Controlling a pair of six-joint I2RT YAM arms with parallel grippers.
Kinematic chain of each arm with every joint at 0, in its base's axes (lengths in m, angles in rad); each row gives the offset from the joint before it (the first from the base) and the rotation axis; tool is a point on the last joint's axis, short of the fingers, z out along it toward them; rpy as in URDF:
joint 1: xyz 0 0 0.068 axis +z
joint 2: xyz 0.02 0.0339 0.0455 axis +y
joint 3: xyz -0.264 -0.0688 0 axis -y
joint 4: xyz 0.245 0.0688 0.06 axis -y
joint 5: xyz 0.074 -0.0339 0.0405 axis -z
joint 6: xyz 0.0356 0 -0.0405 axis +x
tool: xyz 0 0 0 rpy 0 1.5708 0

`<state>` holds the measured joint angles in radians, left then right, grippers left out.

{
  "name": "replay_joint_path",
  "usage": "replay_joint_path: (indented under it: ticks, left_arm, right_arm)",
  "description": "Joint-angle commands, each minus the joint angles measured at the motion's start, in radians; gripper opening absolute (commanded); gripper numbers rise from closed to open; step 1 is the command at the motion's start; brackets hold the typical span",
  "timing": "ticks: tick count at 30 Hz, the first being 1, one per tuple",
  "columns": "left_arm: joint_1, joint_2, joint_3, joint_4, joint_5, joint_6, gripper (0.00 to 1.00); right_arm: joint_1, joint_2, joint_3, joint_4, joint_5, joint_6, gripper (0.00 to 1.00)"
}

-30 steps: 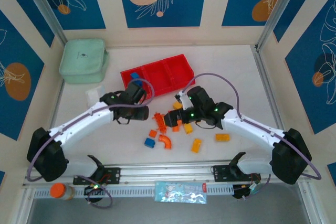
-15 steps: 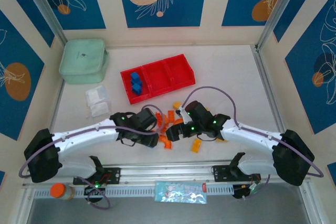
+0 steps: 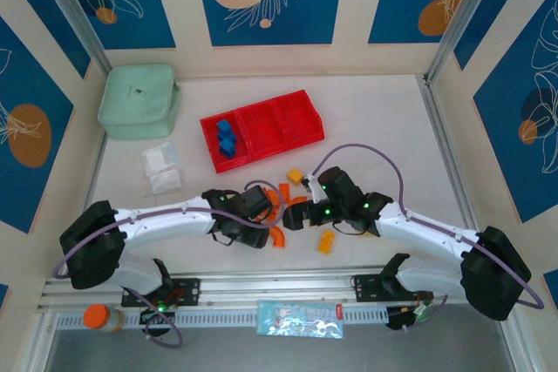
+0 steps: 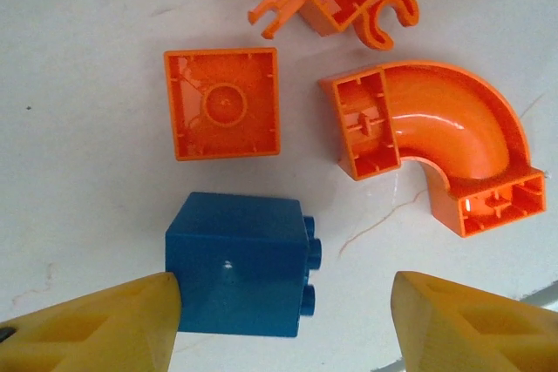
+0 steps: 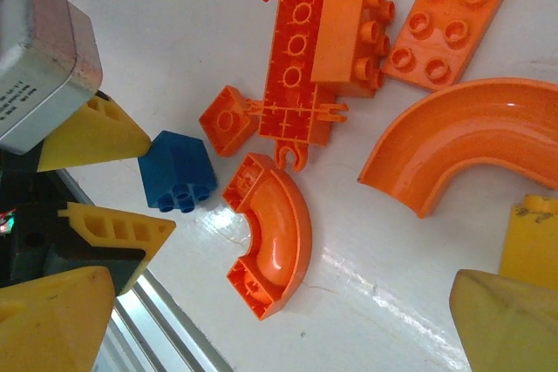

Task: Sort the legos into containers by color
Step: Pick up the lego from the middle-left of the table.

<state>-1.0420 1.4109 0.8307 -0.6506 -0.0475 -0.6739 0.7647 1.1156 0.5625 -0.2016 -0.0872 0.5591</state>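
Barely begun: perhaps three blue plastic bricks (image 3: 226,138) in the red plastic tray (image 3: 301,95); left gripper (image 4: 283,294), spread, flanks another blue brick (image 4: 234,274); right gripper (image 5: 283,283) gapes.

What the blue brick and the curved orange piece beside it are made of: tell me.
Blue brick: apparently hard moulded plastic, satin finish; crisp edges and moulded studs. Curved orange piece: likely the same plastic, glossier; light glints along its channel, and its hollow ends show ribs.

red tray (image 3: 295,121): blue bricks (image 3: 226,138) in left compartment | orange bricks (image 3: 277,237): loose on table (image 3: 392,128)
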Motion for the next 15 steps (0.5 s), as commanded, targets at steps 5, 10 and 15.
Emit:
replay_joint_path:
  ticks: [5,10,15]
  left_arm:
    - [-0.007,-0.022,-0.013,-0.037,-0.048,-0.026,0.66]
    - [-0.006,-0.096,-0.042,0.015,-0.041,-0.031,0.67]
    - [-0.006,-0.055,-0.047,-0.009,-0.049,-0.022,0.67]
  right_arm:
    - [-0.025,-0.016,-0.012,0.011,-0.045,0.013,0.99]
    - [-0.036,-0.020,-0.012,0.007,-0.049,0.014,0.99]
    - [-0.044,-0.023,-0.013,0.011,-0.051,0.015,0.99]
